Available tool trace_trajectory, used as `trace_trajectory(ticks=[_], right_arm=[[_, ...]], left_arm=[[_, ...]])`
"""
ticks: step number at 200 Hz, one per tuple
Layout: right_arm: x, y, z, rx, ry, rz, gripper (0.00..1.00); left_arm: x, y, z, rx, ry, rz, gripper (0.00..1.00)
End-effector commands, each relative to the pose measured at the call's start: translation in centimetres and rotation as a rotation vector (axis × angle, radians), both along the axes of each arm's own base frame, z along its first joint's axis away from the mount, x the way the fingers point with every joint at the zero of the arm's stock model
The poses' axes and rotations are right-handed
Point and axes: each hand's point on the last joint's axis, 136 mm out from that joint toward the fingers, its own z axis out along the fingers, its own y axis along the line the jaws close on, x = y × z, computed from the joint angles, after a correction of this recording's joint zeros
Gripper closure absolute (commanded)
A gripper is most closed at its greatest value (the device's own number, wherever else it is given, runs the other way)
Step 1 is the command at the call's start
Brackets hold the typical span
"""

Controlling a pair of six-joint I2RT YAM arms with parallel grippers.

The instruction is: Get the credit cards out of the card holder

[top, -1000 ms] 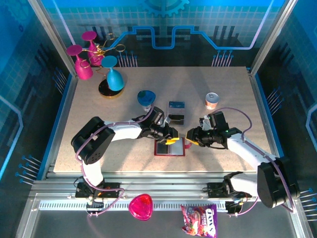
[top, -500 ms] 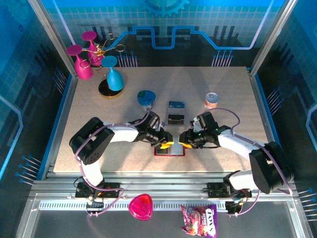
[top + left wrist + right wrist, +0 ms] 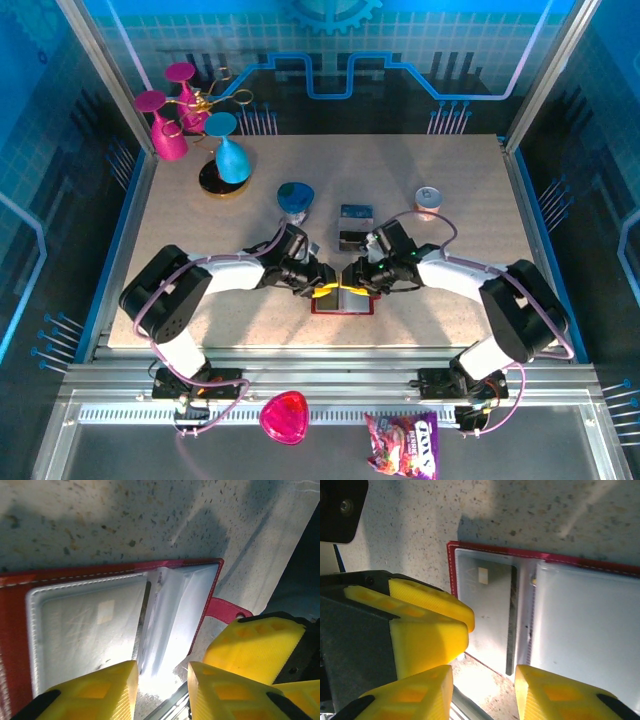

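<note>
Now the opened card holder (image 3: 345,305) lies lower centre, blue credit card (image 3: 355,212) and dark credit card (image 3: 352,240) just above it, while left gripper (image 3: 325,290) and right gripper (image 3: 355,283) sit low over it, jaws parted and empty.

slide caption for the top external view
Left gripper and right gripper meet over the open card holder; blue card and dark card lie beyond it
</note>
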Motion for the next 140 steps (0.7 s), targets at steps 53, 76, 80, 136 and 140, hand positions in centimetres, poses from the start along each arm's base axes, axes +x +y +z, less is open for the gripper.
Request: trace_trajectory(ticks=[53,76,80,136,140], right_arm=[[0.1,2.8,0.0,0.004,0.019,0.061,0.65],[0.1,3.2,-0.7,-0.022,0.031,0.071,0.67],[0.0,3.2,-0.8,-0.029,0.032,0.075,0.67],[0.2,3.4,-1.9,-0.090,0.036,0.094,0.70],[0.2,3.4,-2.0,-0.093,0.036,0.095,0.70]], left_arm=[[-0.8,2.3,-0.9,0.037,0.004,0.029,0.75],[-1.0,2.6,-1.3,0.038,0.011,0.038,0.78],[-1.0,2.6,-1.4,0.037,0.011,0.039,0.79],[-1.4,3.1,-1.8,0.041,0.021,0.046,0.83],[-1.4,3.1,-1.9,0.041,0.022,0.047,0.83]])
